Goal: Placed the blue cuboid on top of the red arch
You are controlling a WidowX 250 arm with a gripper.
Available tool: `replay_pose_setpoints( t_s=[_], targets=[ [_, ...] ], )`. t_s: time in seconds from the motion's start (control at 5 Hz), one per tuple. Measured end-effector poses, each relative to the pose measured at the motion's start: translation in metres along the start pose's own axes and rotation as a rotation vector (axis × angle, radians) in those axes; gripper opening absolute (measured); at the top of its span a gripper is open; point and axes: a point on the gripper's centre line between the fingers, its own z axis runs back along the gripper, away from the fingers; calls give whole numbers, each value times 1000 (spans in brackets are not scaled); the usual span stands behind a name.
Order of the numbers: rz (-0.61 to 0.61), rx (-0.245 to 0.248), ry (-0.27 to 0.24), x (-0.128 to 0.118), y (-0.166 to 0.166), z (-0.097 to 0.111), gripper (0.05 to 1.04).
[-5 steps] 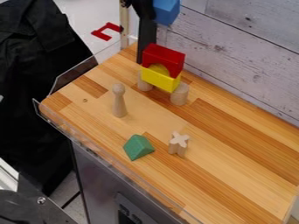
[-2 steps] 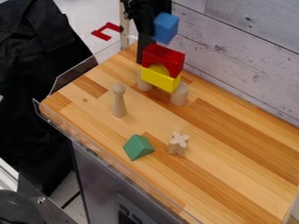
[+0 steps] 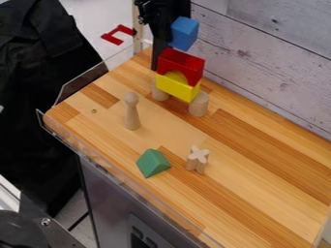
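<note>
arm [image 3: 155, 9]: cut off by top edge | yellow block [image 3: 177, 89]: top partly hidden by red arch [image 3: 181, 63]

Blue cuboid [image 3: 184, 33] above red arch [image 3: 180, 65]

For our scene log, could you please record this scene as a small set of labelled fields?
held: blue cuboid, in the end effector, tilted
position: over red arch; contact cannot be judged
tower top: red arch on yellow block, yellow piece in its opening
tower base: two wooden cylinders
elsewhere on the tabletop: upright wooden peg, green triangular prism, X-shaped wooden block
backdrop: pale plank wall
task status: cuboid not released
</note>
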Motion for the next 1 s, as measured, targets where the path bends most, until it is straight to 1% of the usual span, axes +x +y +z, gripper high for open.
replay_pose_setpoints(
  t_s=[0.6,0.8,1.0],
  targets=[
    [20,17,15,-2,7,-10,559],
    [32,41,32,-2,9,-17,603],
    [25,42,34,-2,8,-17,916]
  ],
)
